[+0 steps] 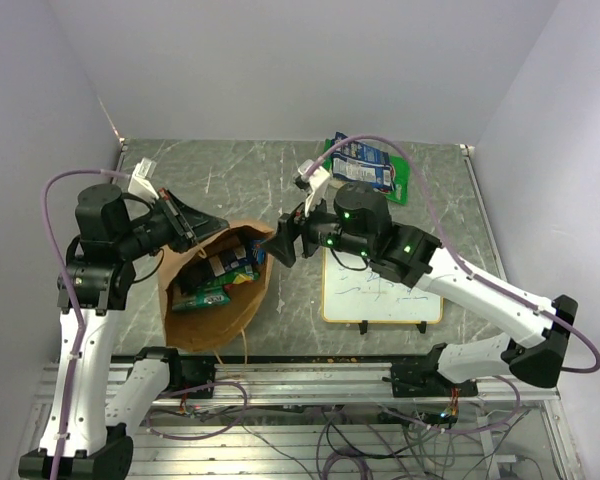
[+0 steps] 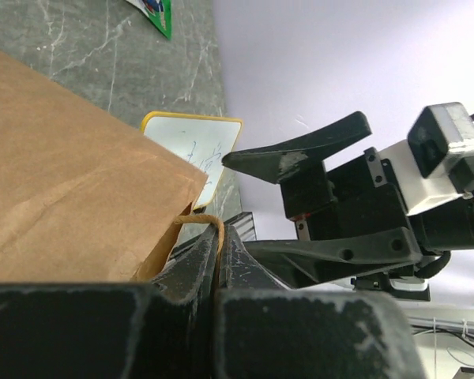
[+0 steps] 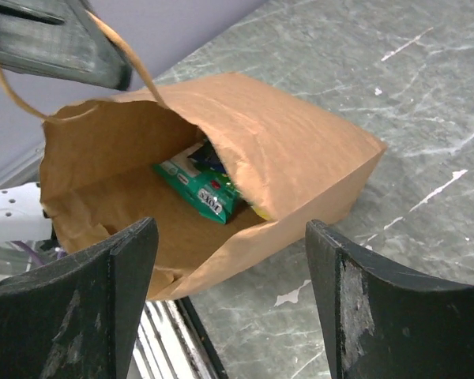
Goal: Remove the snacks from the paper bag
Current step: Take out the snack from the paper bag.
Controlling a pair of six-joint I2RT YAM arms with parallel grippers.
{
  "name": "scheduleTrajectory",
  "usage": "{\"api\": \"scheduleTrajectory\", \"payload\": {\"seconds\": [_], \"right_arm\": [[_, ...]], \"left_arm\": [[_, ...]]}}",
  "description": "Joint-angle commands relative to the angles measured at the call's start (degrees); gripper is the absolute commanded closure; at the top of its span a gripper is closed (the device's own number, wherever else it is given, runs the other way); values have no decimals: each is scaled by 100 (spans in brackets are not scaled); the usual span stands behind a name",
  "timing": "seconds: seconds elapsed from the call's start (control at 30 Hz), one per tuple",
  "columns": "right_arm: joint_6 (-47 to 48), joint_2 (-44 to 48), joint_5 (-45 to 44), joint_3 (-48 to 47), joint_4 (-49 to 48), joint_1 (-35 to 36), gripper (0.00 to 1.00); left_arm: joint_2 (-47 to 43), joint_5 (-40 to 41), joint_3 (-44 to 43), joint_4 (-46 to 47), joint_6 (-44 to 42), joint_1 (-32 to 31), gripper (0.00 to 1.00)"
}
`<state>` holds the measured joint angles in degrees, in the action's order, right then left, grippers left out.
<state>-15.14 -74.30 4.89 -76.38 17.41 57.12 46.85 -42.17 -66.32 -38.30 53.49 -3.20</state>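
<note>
Table point(image 1: 250, 180): grey marbled top, scuffed white.
Walls point(image 1: 280, 60): plain pale lilac, behind the table and at both its sides.
Rails point(image 1: 310, 374): silver aluminium, along the table's near edge.
Light: even, soft.

One brown paper bag point(image 1: 215, 322) lies at 8 o'clock on the single table point(image 1: 250, 180). Three snacks can be counted in its open mouth: two green packets point(image 1: 206, 296) and one blue pouch point(image 1: 248, 260). Any others are too hidden to count. One larger blue and green snack bag point(image 1: 365, 170) lies at 1 o'clock. One yellow-framed whiteboard point(image 1: 380, 295) lies at 4 o'clock. Two robot arms reach in: one left arm point(image 1: 80, 330) and one right arm point(image 1: 480, 290).
</note>
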Motion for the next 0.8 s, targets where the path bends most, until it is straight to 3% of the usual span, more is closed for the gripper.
{"api": "scheduleTrajectory", "payload": {"seconds": [0.0, 0.23, 0.53, 0.77], "right_arm": [[43, -76, -276, -146, -204, 138, 26], [1206, 138, -185, -428, 360, 449, 26], [3127, 184, 710, -607, 286, 763, 31], [3523, -347, 976, -518, -382, 1002, 46]], "left_arm": [[-197, 287, 10, 269, 393, -9, 93], [-138, 667, 76, 651, 747, -12, 93], [5, 451, 110, 1019, 946, -14, 93], [224, 200, -75, 1115, 708, -14, 93]]}}
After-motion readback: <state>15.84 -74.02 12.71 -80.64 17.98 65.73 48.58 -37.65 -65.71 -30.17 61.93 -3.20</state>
